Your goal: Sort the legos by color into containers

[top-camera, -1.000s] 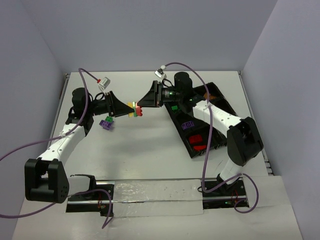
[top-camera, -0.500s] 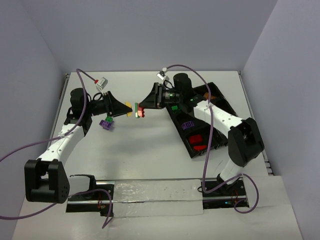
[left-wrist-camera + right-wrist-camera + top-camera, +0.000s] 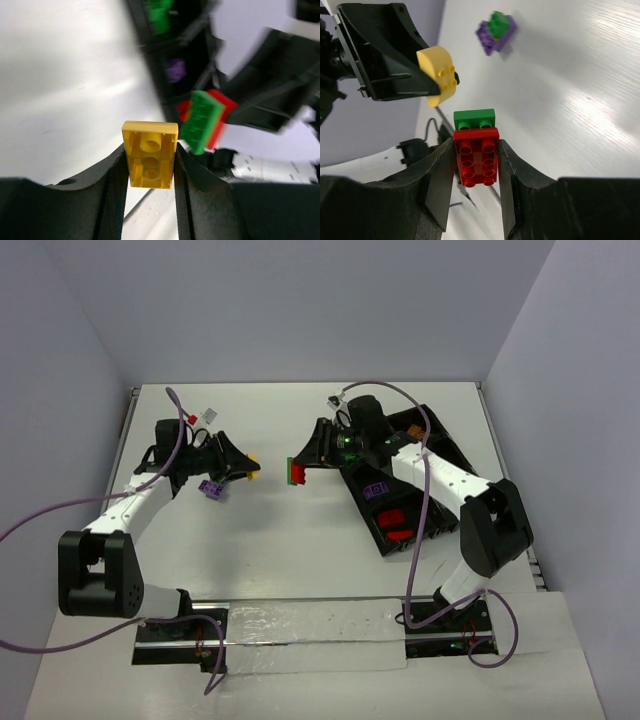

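Top external view: the left gripper (image 3: 243, 468) pinches a yellow brick (image 3: 150, 155) between its fingers, raised over the far-left part of the table (image 3: 300, 540). The right gripper (image 3: 303, 466) pinches a red brick (image 3: 476, 156) with a green brick (image 3: 474, 118) joined to it, over the far middle. The two loads are near each other but apart. A purple-green stack (image 3: 211, 487) lies beside the left gripper. The tray (image 3: 440, 445) sits along the right edge, with loose bricks (image 3: 397, 522) in its compartments.

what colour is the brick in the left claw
Yellow. The brick pinched in the left claw shows best in the left wrist view.
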`<state>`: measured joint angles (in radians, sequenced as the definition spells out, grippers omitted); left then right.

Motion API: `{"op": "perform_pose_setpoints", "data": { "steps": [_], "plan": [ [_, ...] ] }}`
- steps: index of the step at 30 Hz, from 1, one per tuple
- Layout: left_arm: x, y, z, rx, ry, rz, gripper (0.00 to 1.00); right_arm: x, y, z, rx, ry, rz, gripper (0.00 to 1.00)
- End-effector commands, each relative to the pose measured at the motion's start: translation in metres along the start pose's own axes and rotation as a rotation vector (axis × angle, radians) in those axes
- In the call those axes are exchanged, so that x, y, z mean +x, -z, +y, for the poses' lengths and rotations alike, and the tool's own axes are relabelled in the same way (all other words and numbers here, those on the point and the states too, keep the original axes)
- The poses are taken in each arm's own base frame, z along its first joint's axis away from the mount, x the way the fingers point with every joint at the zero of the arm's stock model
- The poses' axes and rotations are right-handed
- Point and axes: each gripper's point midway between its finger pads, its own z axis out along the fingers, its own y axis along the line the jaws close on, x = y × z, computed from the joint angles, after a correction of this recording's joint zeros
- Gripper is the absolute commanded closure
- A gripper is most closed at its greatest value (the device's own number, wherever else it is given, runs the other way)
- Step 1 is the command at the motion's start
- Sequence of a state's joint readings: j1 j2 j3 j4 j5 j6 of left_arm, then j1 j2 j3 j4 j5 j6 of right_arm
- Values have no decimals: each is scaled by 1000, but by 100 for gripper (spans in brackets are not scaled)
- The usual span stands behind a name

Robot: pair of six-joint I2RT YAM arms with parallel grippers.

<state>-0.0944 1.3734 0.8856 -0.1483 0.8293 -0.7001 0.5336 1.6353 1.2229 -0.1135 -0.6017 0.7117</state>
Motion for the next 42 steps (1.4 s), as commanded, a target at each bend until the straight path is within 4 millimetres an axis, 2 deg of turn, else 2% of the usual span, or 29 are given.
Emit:
{"op": "perform_pose_setpoints", "data": {
  "steps": [1, 4, 7, 10, 13, 17, 22, 24, 27, 32, 36, 38, 42],
  "plan": [
    [-5, 0, 35, -209, 25, -40, 100, -3, 16, -19, 153, 44, -36, 100],
    [-4, -3, 39, -284, 3, -43, 100, 13, 10, -38, 231, 7, 20, 100],
    [-2, -3, 27, -251, -8, -21, 100, 32, -3, -54, 308, -5, 72, 100],
    [-5, 5, 16, -240, -34, -48, 100, 47, -16, -57, 332, -8, 97, 100],
    [-7, 7, 14, -247, -44, -53, 100, 45, -30, -66, 379, 4, 74, 99],
    [-7, 9, 9, -239, -49, -47, 100, 46, -43, -89, 494, 35, 73, 97],
    [-5, 12, 14, -267, -63, -52, 100, 43, -41, -84, 492, 57, 63, 98],
    [0, 8, 29, -314, -45, -35, 100, 42, -35, -79, 481, 65, 55, 98],
    [3, 1, 39, -354, -38, -21, 100, 43, -30, -79, 483, 71, 56, 98],
    [15, -17, 46, -404, -38, 60, 100, 61, -29, -101, 538, 54, 91, 96],
    [11, -18, 34, -373, -55, 43, 100, 62, -32, -104, 544, 54, 80, 78],
    [7, -17, 22, -335, -70, 32, 100, 61, -33, -101, 542, 53, 82, 53],
    [10, -18, 1, -234, -110, 69, 100, 46, -30, -83, 519, 74, 57, 31]
  ]
}}
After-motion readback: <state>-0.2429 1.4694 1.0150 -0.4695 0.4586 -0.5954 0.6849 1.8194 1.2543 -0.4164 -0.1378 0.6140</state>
